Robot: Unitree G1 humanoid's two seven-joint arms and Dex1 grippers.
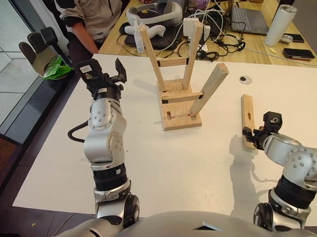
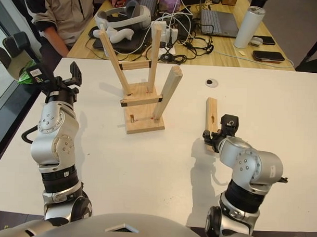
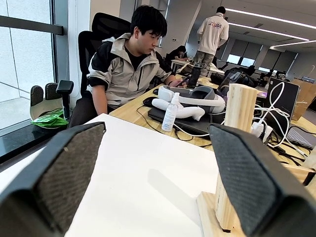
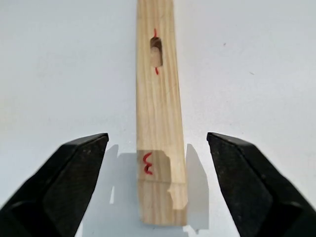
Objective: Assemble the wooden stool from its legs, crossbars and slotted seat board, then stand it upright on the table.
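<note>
- While the right tool [image 4: 156, 140] stands released, its two fingers [image 4: 74, 173] straddle the near end of a loose leg [image 4: 158, 98]. One finger is on each side, bare tabletop [image 4: 59, 74] shows between each finger and the wood, and nothing is grasped.
- The loose leg lies flat on the tabletop on the robot's right. Its length runs away from the robot, and it is well apart from the rest of the stool.
- Writing on the loose leg: a red hand-drawn numeral 3 [image 4: 147, 163] sits on the stepped end between the fingers. Farther along, a slot [image 4: 156, 50] is cut into the upper face, with a short red stroke at each of its ends.
- The left tool [image 1: 104, 71] is also released. Its pads [image 3: 74, 168] are spread wide with nothing between them, and it is held above the tabletop on the robot's left.
- The seat board [image 1: 176, 123] lies flat on the tabletop between the two tools, apart from both.
- Three legs rise from the seat board: a left rear leg [image 1: 152, 56], a right rear leg [image 1: 192, 52] and a front leg [image 1: 209, 91].
- A crossbar [image 1: 173, 62] joins the two rear legs. Another crossbar [image 1: 181, 98] meets the front leg at about the same height.
- Small red marks sit beside the open slots of the seat board, and dark marks sit at the crossbar ends. Both are too small to read.
- A white label on the left tool cannot be read.
</note>
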